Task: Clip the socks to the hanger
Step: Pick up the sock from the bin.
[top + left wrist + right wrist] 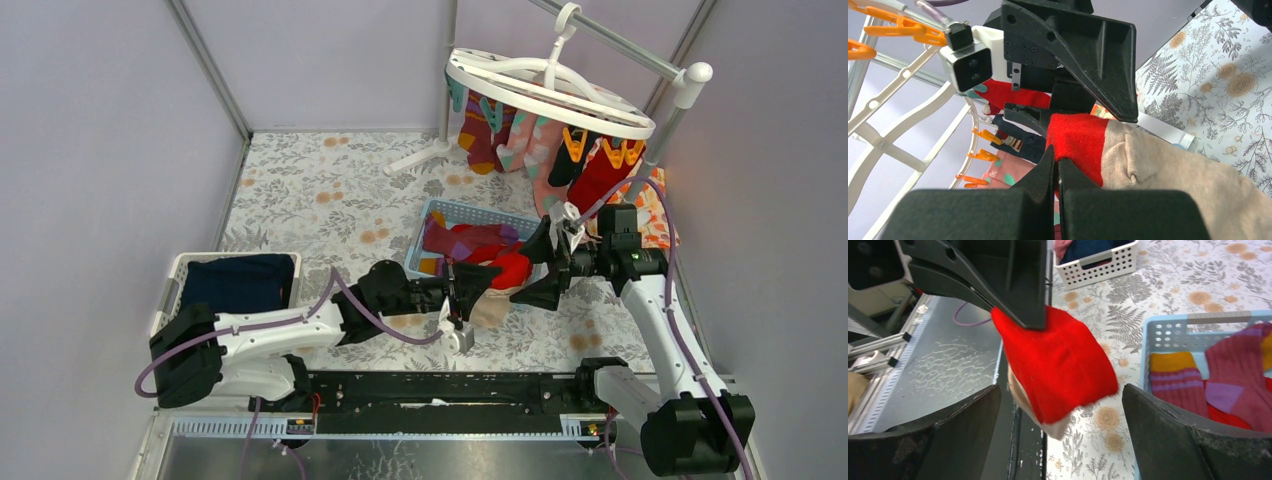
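Red-and-beige sock [1079, 142] is pinched in the tight-closed left claw [1056, 165], red end pointing 3 o'clock, beige end drooping 6. The right claw [537, 268] gapes wide around the red end. The hanger [548, 85] hangs at 12 o'clock from there.

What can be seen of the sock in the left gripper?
A soft knit sock, bright red with a beige part, slightly creased. The left gripper is shut on its red end, holding it up beside the blue basket; the beige part hangs lower. The right gripper stands open around it; contact unclear.
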